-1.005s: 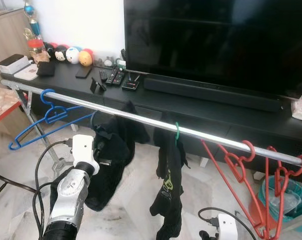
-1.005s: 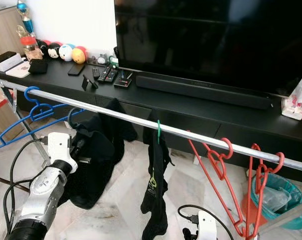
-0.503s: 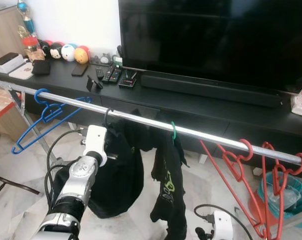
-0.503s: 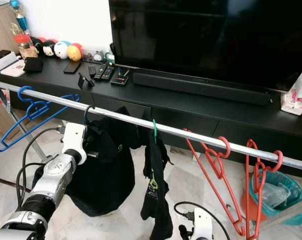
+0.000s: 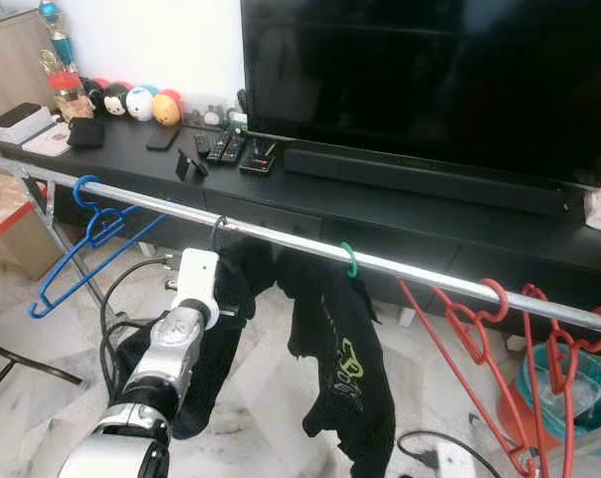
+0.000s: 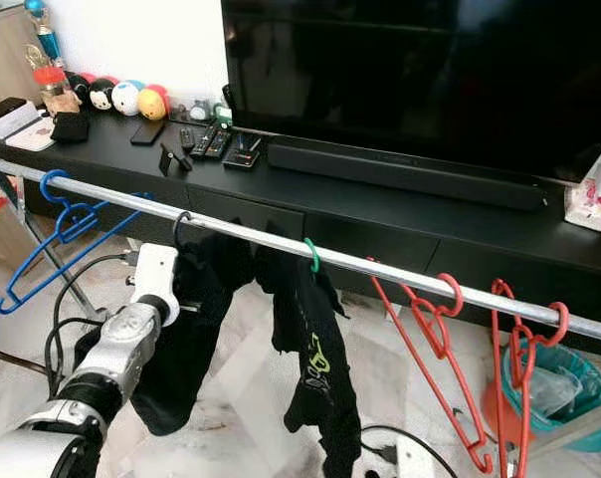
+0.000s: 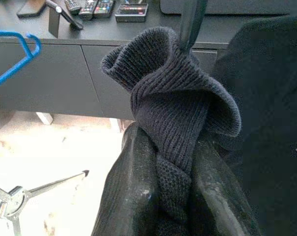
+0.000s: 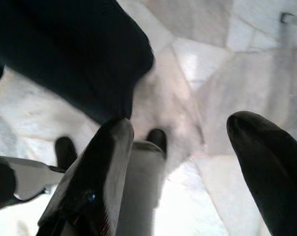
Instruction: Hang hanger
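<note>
Left gripper (image 7: 173, 196) clamped on the knit collar of the dark garment (image 5: 216, 339), just below the rail (image 5: 281, 240). Dark hanger hook (image 5: 217, 231) over the rail directly above that gripper, between blue hanger (image 5: 90, 239) and green hook (image 5: 348, 260). Right gripper (image 8: 188, 167) spread wide, holding nothing, above the floor well below the rail.

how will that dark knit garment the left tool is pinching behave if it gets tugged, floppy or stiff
Probably floppy: the dark knit garment bunches into soft folds between the left tool's fingers and droops below the rail. It looks fairly light, since its thin hanger hook carries it. A tug would likely stretch the knit and swing the hanger rather than move it rigidly.
</note>
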Motion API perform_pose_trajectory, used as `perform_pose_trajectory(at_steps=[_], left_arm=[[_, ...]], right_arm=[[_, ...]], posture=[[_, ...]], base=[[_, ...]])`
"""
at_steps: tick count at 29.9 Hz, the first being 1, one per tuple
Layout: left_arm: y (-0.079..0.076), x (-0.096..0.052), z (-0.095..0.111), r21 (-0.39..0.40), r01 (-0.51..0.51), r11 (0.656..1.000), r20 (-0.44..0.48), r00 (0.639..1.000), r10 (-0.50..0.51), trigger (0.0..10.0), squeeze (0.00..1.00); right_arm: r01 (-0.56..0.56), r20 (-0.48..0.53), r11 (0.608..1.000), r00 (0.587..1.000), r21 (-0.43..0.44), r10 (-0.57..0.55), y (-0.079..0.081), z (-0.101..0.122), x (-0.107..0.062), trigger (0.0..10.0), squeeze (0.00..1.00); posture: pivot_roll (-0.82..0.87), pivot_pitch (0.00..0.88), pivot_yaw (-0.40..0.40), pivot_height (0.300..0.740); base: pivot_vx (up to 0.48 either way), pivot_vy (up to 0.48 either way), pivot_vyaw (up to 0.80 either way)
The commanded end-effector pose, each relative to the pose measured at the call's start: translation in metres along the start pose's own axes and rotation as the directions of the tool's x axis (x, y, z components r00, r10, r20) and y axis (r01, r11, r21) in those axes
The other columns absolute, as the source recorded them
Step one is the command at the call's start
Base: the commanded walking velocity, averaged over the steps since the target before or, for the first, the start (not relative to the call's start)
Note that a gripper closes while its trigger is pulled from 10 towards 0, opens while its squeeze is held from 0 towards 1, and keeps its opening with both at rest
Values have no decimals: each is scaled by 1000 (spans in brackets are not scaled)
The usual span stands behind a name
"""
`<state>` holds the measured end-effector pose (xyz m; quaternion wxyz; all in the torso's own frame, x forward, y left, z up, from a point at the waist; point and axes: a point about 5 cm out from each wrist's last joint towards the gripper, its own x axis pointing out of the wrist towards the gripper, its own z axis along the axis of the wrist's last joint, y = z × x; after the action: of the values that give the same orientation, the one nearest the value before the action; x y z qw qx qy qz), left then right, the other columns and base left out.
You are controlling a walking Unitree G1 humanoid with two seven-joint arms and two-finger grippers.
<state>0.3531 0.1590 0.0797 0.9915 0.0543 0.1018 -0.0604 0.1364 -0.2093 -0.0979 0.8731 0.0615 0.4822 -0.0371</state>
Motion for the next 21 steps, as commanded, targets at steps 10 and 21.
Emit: perform_pose_trajectory(at_steps=[10,21], left_arm=[[-3,6,26,-53,-7,999,140,990,15,10000,0],[-2,15,29,9,-4,1000,46,999,4,10000,0]], right_arm=[[18,-4,1000,1000,14,-18,-16,-6,-5,10000,0],[3,2,1000,1000,16,-3,8,5,3,10000,0]], posture=[[34,0,-21,740],[17,0,-14,740]], base=[[0,0,0],[0,0,0]])
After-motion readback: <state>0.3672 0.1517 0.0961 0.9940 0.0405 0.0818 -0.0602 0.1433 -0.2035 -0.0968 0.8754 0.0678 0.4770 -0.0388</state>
